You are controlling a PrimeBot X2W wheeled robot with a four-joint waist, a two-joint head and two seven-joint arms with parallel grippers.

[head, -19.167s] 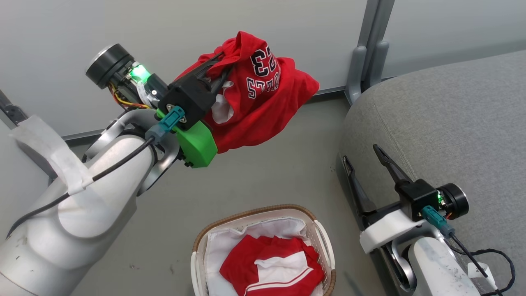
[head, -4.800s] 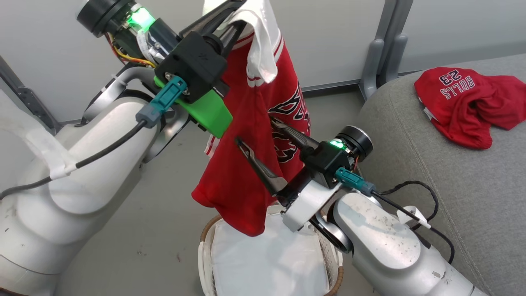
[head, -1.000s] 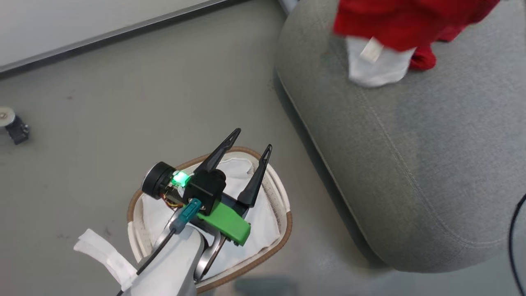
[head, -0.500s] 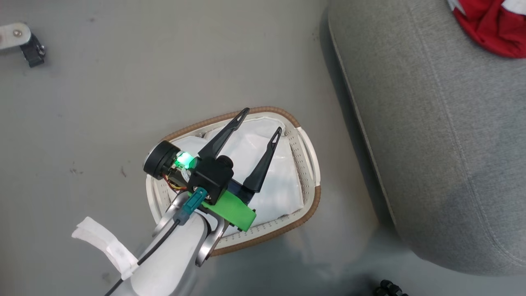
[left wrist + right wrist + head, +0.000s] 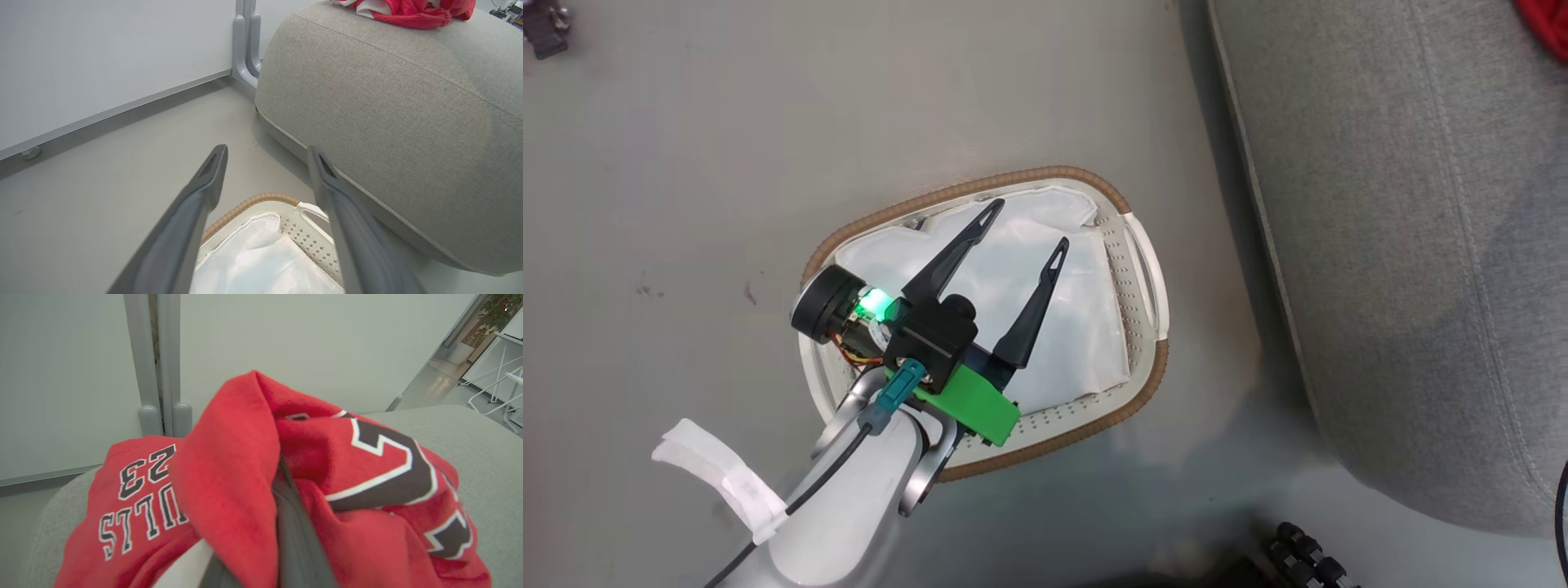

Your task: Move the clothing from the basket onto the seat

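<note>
Grey floor point(image 5: 686, 163) lies nearest me, and on it sits the basket point(image 5: 1045, 173), with nothing I can see inside but its white liner point(image 5: 1078, 327). My left claw point(image 5: 1031, 222) hangs over that liner, jaws wide, nothing between them. Just right of the basket rises the seat point(image 5: 1380, 245). Farther along the seat's top lies the clothing point(image 5: 229, 477). In the right wrist view the jersey point(image 5: 139, 498) is on the left, and beside it a second red garment is bunched around my right claw point(image 5: 286, 498), whose fingers are closed together on a fold.

I judge the step in hand to be the release. To do it well I would open the right claw fully while the garment rests on the cushion, then draw straight back along the fingers so no fold snags and drags toward the edge.
</note>
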